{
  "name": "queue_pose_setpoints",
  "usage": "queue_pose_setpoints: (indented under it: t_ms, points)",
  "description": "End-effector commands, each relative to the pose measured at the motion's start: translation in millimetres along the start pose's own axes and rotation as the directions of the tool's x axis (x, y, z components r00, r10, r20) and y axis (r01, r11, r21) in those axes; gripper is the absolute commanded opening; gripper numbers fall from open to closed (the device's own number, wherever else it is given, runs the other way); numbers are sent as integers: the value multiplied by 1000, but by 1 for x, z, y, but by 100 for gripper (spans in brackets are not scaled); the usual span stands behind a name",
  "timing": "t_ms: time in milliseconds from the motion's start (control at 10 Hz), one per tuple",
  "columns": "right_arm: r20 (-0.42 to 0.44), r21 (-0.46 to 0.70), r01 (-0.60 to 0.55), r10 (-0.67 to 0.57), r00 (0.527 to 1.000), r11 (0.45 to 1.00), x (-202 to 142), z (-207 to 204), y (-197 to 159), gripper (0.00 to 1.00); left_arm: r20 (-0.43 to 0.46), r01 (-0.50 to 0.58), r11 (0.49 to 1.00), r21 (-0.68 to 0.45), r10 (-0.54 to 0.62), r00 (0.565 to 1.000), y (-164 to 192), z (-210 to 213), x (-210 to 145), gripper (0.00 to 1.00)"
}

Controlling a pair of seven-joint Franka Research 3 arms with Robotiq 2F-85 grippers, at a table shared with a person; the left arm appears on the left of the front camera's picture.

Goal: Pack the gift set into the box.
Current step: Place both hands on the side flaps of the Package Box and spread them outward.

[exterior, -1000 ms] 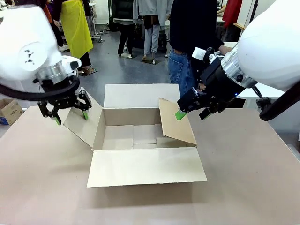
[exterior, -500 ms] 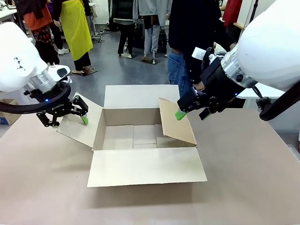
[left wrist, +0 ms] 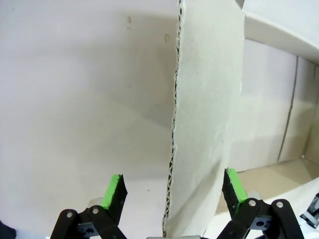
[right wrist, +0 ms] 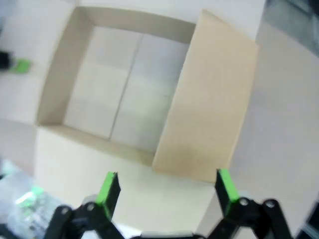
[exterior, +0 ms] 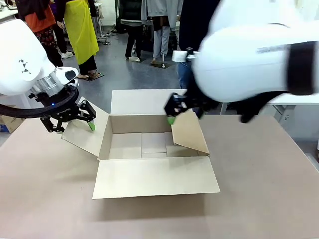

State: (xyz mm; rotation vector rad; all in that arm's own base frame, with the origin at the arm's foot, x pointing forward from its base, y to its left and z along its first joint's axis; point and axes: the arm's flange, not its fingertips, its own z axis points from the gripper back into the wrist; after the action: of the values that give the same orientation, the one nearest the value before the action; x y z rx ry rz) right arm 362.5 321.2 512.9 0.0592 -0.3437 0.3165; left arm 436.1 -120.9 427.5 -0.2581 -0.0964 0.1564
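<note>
Well, the left tool (left wrist: 174,188) sat spread wide around the left flap (left wrist: 207,124) of the box (exterior: 149,124), the right tool (right wrist: 166,188) spread above. A clumsy push could bend that flap.

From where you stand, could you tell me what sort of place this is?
Probably a robotics lab or workshop: an open cardboard box on a work table, a grey floor, people standing beyond.
</note>
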Motion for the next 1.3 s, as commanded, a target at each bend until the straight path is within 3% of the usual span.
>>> queue_pose_setpoints:
  t_ms: [0, 100, 300, 500, 900, 1200]
  points:
    - [-183, -178, -56, 23, 983, 982, 61, -23, 49, 100, 4, -12, 1000, 13, 12, 1000, 0, 2, 0, 100]
    - [0, 0, 0, 0, 1000, 1000, 0, 0, 0, 100, 4, -12, 1000, 13, 12, 1000, 0, 2, 0, 100]
    - [-119, -175, -92, 72, 990, 980, 40, -15, 28, 100, 4, -12, 1000, 13, 12, 1000, 0, 2, 0, 100]
    - [-173, -255, -6, -39, 984, 967, 70, -72, 31, 100, 4, -12, 1000, 13, 12, 1000, 0, 2, 0, 100]
    - [-216, -394, 85, -183, 959, 915, 73, -132, 13, 100, 4, -12, 1000, 13, 12, 1000, 0, 2, 0, 100]
    - [-188, -449, 111, -215, 958, 887, 62, -140, 6, 100, 4, -12, 1000, 13, 12, 1000, 0, 2, 0, 100]
